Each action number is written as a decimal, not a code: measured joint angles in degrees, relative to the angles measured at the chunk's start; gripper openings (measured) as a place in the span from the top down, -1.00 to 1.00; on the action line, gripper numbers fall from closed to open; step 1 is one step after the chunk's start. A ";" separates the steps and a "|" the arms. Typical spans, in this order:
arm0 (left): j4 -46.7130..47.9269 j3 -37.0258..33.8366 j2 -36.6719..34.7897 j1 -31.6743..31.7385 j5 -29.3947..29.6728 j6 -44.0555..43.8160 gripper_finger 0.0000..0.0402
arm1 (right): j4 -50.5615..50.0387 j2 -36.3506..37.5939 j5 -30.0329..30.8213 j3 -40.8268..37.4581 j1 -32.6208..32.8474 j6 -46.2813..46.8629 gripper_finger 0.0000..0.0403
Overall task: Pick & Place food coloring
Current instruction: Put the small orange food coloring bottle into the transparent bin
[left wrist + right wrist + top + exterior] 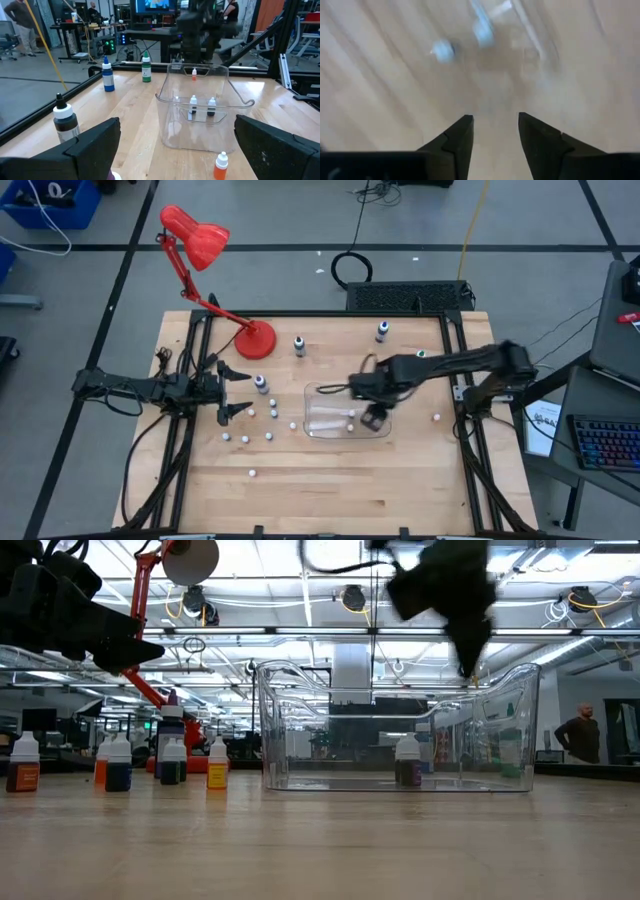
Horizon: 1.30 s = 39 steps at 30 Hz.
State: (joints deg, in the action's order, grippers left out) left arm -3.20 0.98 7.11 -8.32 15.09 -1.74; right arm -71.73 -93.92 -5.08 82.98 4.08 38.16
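Observation:
Several tiny food coloring bottles (270, 436) with white caps stand on their bases on the wooden table, left of a clear plastic bin (312, 394). Two more bottles (193, 107) stand upright inside the bin (240, 102). My right gripper (372, 418) hangs above the bin, pointing down. It is open with nothing between its fingers (495, 135), and in the low view it shows dark above the bin's rim (470, 655). My left gripper (232, 390) waits open at the table's left, level, facing the bin (177, 150).
A red desk lamp (255, 338) stands at the far left. Larger bottles stand near the far edge: blue (107, 75), green (145, 69), and a black one (65, 120) close to my left gripper. An orange bottle (220, 166) stands before the bin.

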 joint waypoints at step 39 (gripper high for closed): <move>0.00 -0.01 0.00 0.00 0.00 -0.02 -0.93 | -1.51 31.64 14.04 -39.60 21.72 72.00 0.34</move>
State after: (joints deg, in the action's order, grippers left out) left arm -3.20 0.97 7.11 -8.32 15.09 -1.76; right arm -73.23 -62.28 8.96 43.38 25.80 110.15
